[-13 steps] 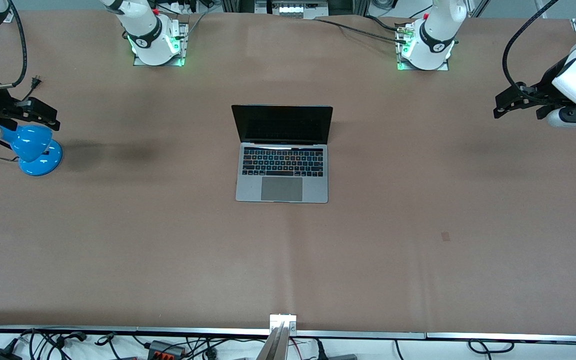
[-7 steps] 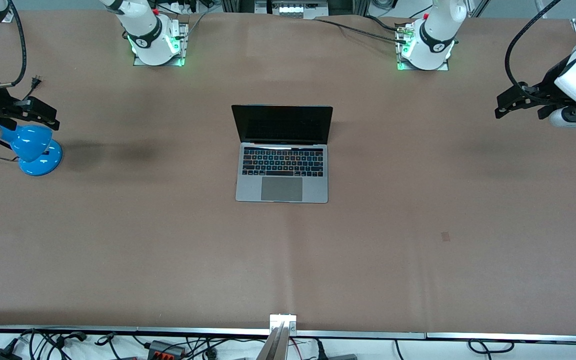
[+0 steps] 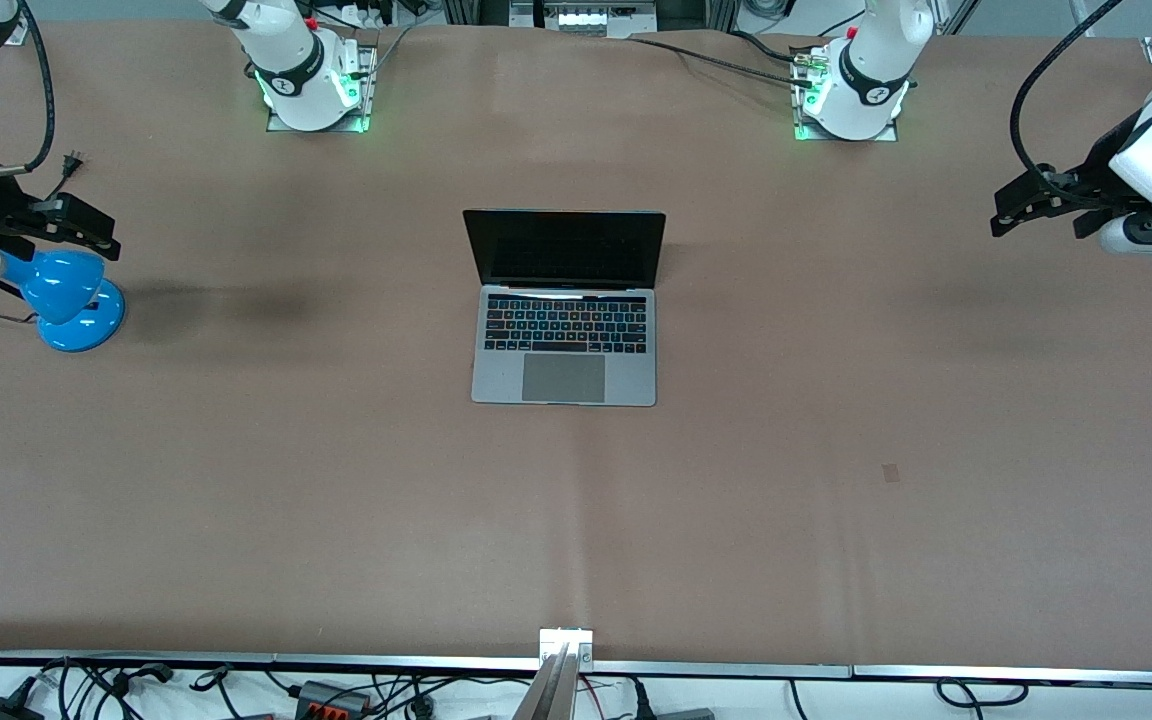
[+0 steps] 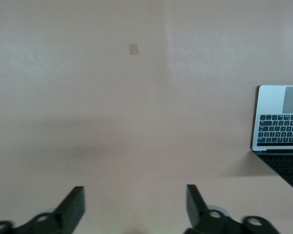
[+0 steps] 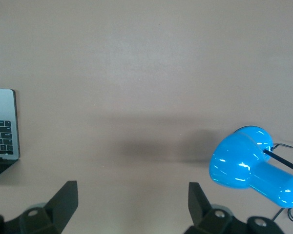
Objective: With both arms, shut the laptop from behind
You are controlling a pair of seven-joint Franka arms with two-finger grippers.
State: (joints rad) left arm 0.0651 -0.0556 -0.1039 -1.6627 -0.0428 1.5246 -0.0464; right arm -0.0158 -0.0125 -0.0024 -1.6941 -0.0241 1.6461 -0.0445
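Beside the right hand (image 3: 86, 232), a blue lamp (image 3: 66, 295) stands, well apart from the laptop (image 3: 565, 305).

Front camera: mounted high, faces the arm bases, looks steeply down on the whole bench (image 3: 836, 520); open laptop (image 3: 564, 305) mid-frame. Left wrist camera: looks down past the left pincer (image 4: 134, 207) from well above the bench, laptop (image 4: 279, 129) at frame edge. Right wrist camera: same downward look past the right pincer (image 5: 133, 202), catching the laptop's corner (image 5: 3, 124) and blue lamp (image 5: 251, 165). All three views share the laptop.
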